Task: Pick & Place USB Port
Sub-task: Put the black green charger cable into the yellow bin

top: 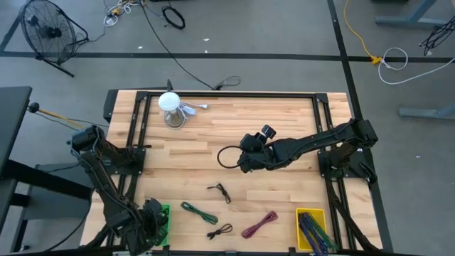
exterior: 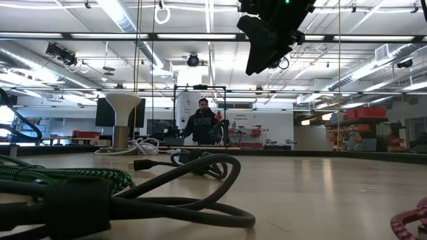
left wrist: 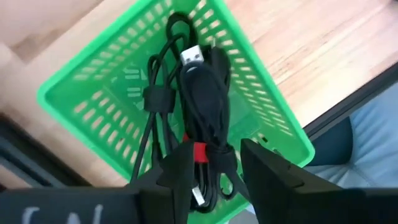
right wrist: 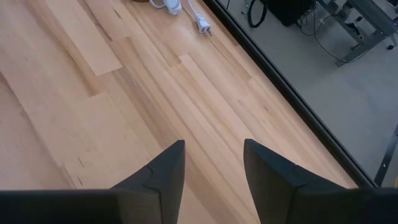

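Green plastic basket [left wrist: 261, 106] sits at the lower left of the high view, at the near edge of the worktop [top: 284, 128], with the left hand [left wrist: 214, 168] directly over it. In the left wrist view a bundled black USB cable [left wrist: 202, 106] lies inside the basket, its silver plug [left wrist: 191, 55] pointing away from the fingers and a red tie [left wrist: 199, 151] around the bundle. The left hand's fingers stand spread, one on each side of the bundle's near end (whether they touch it cannot be told).

The right hand [top: 245, 153] hangs over the middle of the worktop in the high view. In the right wrist view its fingers [right wrist: 158, 177] are spread apart with only bare wood between them.

Other items in the high view:
- a white-topped cup [top: 170, 108] with a white cord at upper left;
- a small black cable [top: 220, 192], a green cable [top: 199, 211], another black cable [top: 220, 231] and a pink cable [top: 259, 224] along the lower centre;
- a yellow bin [top: 311, 229] holding cables at lower right.

A person [exterior: 202, 123] stands in the background at the centre of the low view.
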`<state>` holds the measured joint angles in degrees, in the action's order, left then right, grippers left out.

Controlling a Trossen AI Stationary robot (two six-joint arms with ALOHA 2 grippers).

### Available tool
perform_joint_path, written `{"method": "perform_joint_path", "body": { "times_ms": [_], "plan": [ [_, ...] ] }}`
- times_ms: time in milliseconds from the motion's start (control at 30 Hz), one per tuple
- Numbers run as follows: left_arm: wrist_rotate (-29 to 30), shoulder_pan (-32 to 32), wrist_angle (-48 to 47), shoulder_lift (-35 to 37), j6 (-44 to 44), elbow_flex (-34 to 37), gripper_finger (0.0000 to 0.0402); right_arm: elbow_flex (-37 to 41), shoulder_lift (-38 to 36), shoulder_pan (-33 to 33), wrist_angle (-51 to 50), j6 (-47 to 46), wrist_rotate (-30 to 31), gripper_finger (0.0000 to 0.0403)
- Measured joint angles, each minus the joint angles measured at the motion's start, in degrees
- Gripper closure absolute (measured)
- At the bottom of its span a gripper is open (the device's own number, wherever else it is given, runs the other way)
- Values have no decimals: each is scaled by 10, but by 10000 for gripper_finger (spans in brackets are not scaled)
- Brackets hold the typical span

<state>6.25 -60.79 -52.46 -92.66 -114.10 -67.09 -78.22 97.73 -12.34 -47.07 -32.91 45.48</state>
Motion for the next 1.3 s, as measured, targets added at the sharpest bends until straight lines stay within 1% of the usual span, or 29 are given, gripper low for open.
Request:
{"method": "perform_joint_path", "body": {
  "times_ms": [100, 167, 400, 500, 567, 700, 767, 900, 967, 1033, 1133, 1300],
  "plan": [
    [19, 12, 8, 0, 59, 0, 256, 0, 0, 0, 0, 0, 0, 239],
    [20, 26, 14, 0, 109, 0, 255, 0, 0, 0, 0, 0, 0, 239],
    [13, 76, 51, 0, 336, 0, 262, 0, 0, 0, 12, 2, 0, 239],
    [15, 98, 67, 0, 455, 0, 264, 0, 0, 0, 13, 5, 0, 239],
    [30, 110, 80, 0, 560, 0, 264, 0, 0, 0, 13, 5, 0, 239],
    [96, 132, 113, 0, 751, 0, 264, 0, 0, 0, 13, 6, -1, 239],
    [110, 144, 115, 0, 822, 0, 264, 0, 0, 0, 13, 6, -1, 239],
    [108, 172, 114, -2, 890, 0, 264, 0, 0, 0, 13, 6, -27, 239],
    [104, 184, 114, -12, 914, 0, 264, 0, 0, -1, 14, 5, -29, 239],
    [88, 194, 114, -30, 935, 0, 264, 0, 0, -2, 15, 6, -29, 239],
    [63, 206, 114, -65, 944, 0, 264, 0, 0, -5, 21, 8, -29, 239],
    [45, 221, 118, -121, 959, 0, 264, 0, 0, -9, 45, 28, -29, 239]
  ]
}}
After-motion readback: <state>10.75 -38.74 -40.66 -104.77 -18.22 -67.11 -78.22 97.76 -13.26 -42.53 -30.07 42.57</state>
